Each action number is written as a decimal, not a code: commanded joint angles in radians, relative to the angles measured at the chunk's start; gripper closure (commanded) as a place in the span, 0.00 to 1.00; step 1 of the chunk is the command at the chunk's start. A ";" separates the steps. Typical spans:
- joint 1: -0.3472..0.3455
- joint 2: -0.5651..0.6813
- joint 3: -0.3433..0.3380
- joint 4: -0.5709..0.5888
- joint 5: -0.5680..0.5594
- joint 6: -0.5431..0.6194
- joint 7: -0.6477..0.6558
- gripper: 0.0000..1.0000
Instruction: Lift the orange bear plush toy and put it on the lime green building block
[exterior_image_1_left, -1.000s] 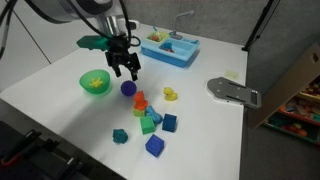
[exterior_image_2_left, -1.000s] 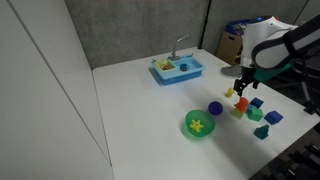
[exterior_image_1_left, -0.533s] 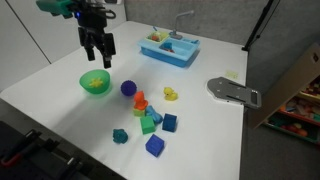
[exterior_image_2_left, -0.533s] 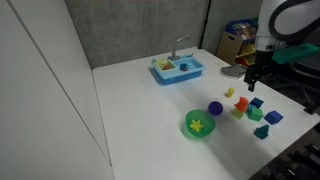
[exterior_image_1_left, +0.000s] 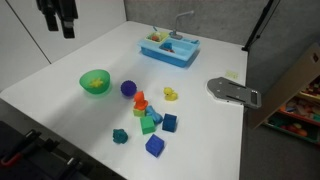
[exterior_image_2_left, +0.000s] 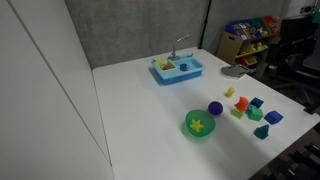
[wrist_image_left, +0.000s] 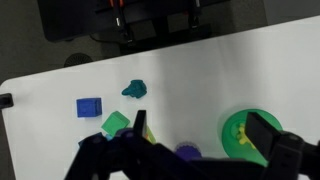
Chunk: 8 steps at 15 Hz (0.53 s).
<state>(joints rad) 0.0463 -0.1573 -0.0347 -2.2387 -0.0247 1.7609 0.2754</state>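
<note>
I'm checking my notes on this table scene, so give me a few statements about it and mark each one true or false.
1. The gripper is holding the orange bear plush toy. False: the gripper is open and empty, raised well away from the toys, and the bear sits on the lime green block.
2. The green bowl has something yellow in it. True.
3. The purple ball lies in the blue toy sink. False: the ball is on the table between the bowl and the bear, and the sink stands farther back.
4. A small yellow toy lies on the table near the bear. True.
</note>
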 joint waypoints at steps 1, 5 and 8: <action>-0.004 -0.144 0.047 -0.022 0.019 -0.030 -0.008 0.00; 0.010 -0.264 0.082 -0.028 0.055 -0.016 -0.050 0.00; 0.014 -0.317 0.098 -0.025 0.082 -0.013 -0.064 0.00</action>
<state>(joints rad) 0.0606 -0.4098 0.0540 -2.2447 0.0266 1.7435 0.2448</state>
